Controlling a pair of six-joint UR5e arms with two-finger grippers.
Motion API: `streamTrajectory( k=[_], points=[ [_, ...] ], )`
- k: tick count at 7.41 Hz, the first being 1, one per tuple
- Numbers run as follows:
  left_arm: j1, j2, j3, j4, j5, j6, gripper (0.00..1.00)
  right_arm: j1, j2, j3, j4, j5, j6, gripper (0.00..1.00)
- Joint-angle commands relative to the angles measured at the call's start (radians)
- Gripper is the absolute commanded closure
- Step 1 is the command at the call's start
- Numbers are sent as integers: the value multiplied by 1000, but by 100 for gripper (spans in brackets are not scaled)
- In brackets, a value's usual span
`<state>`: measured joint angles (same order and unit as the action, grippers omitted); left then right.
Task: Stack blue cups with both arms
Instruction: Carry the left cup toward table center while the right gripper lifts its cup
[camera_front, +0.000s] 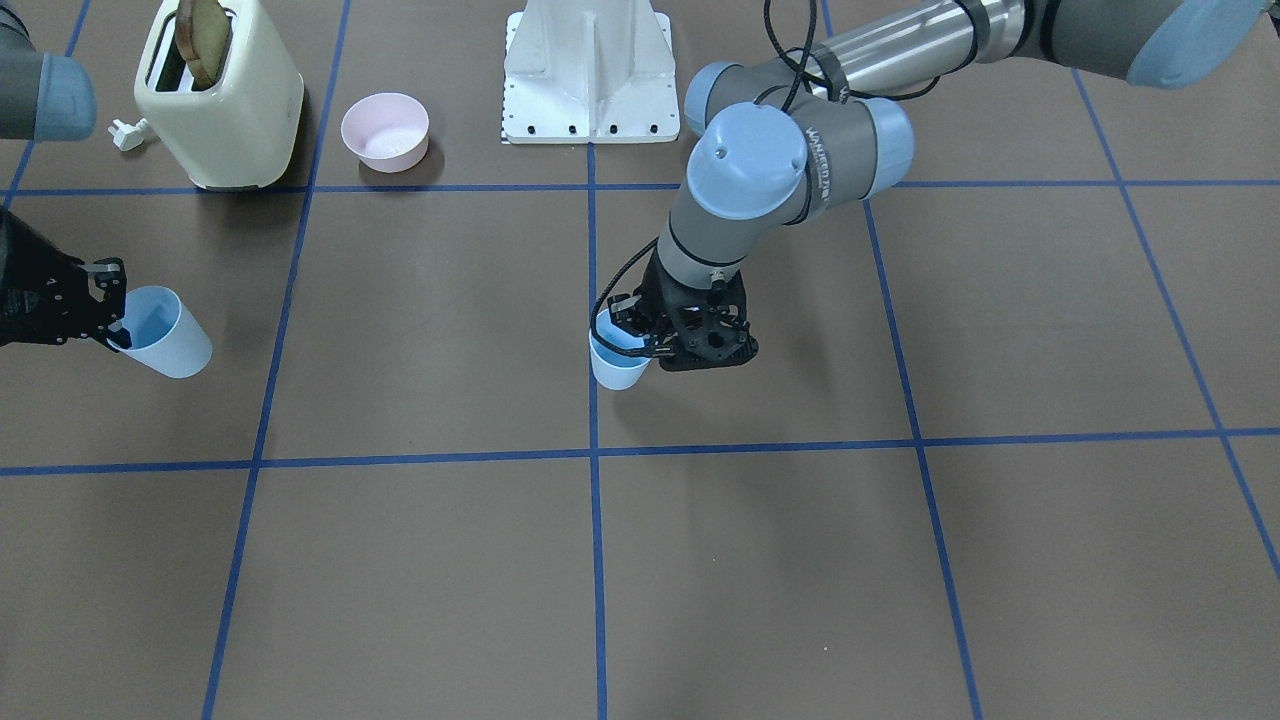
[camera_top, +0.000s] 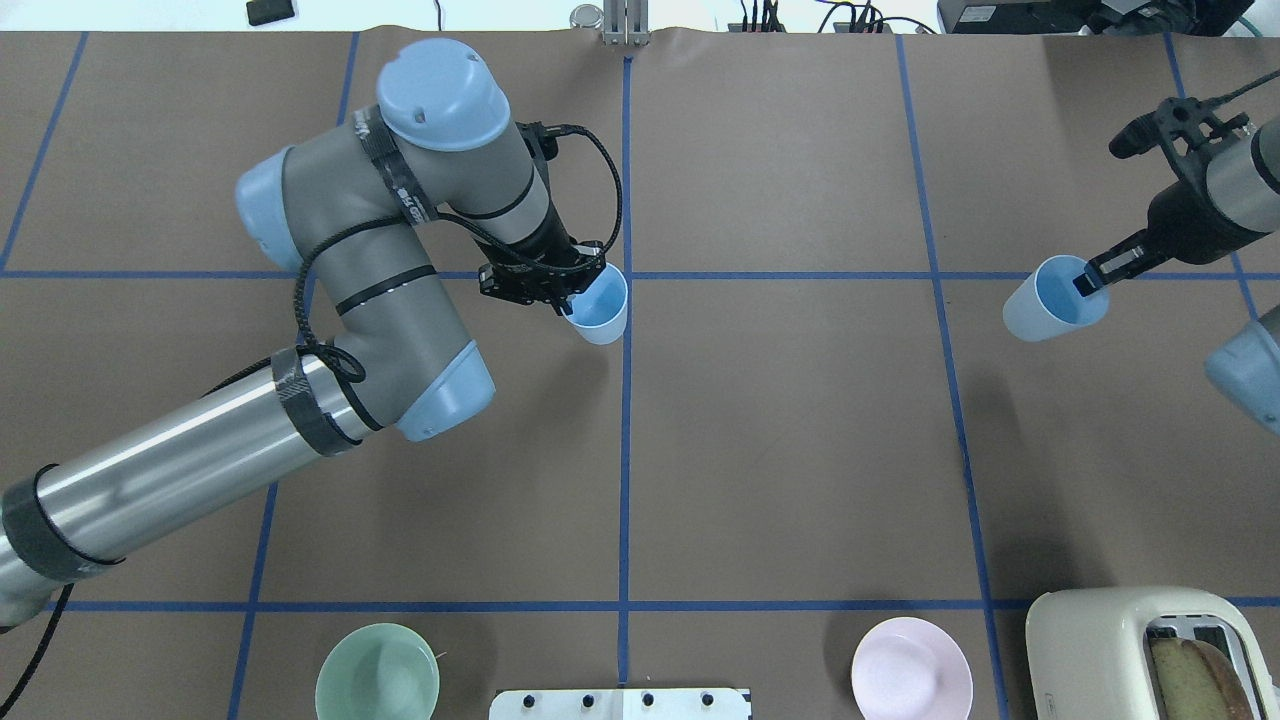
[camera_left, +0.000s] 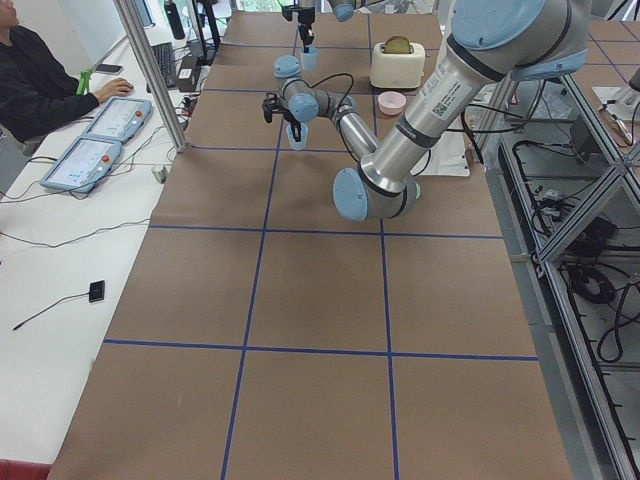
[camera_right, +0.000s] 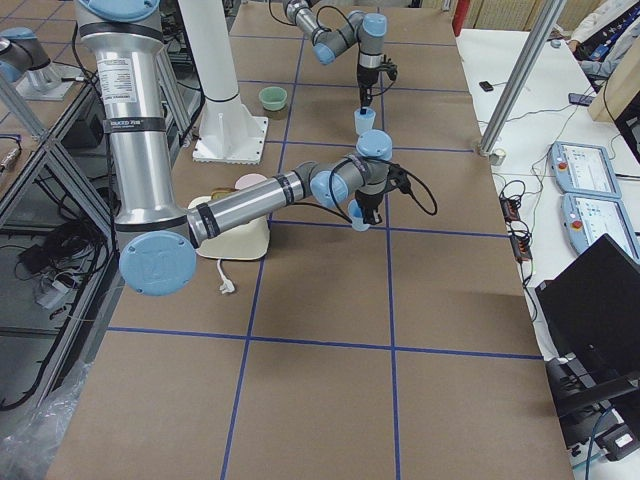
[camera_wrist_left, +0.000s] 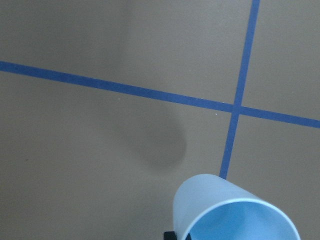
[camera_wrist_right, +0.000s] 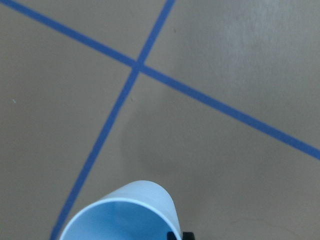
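Two pale blue cups are in view, each held by one arm. My left gripper (camera_top: 568, 298) is shut on the rim of one blue cup (camera_top: 601, 308) near the table's centre line, with one finger inside it; the same gripper (camera_front: 640, 335) and cup (camera_front: 617, 368) show in the front view. The cup (camera_wrist_left: 232, 210) hangs a little above its shadow. My right gripper (camera_top: 1092, 274) is shut on the rim of the other blue cup (camera_top: 1052, 300), tilted, far out on the right side; that cup also shows in the front view (camera_front: 167, 335) and the right wrist view (camera_wrist_right: 122, 215).
A cream toaster (camera_front: 222, 95) with toast in it, its white plug (camera_front: 127, 133) and a pink bowl (camera_front: 385, 130) stand near the robot's base on its right. A mint-green bowl (camera_top: 377, 673) sits on its left. The white pedestal (camera_front: 588, 70) stands between them.
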<state>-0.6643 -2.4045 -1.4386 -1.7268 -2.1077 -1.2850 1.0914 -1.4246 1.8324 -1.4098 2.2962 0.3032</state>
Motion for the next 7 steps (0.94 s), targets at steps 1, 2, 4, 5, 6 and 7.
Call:
streamTrajectory(
  k=[1,2,4,5,6,7],
  points=[
    [26,-18,41,-33,26,-2,100,24,146,30,-209,20,1,100],
    [28,-16,43,-34,26,0,100,24,189,57,-292,20,1,100],
    [41,-16,78,-90,28,-2,100,19,236,65,-336,22,7,100],
    [40,-16,87,-103,28,0,100,18,248,64,-345,26,11,100],
    [40,-18,86,-105,26,1,84,16,274,65,-371,29,13,100],
    [40,-18,81,-108,28,4,20,12,291,65,-385,32,16,100]
  ],
)
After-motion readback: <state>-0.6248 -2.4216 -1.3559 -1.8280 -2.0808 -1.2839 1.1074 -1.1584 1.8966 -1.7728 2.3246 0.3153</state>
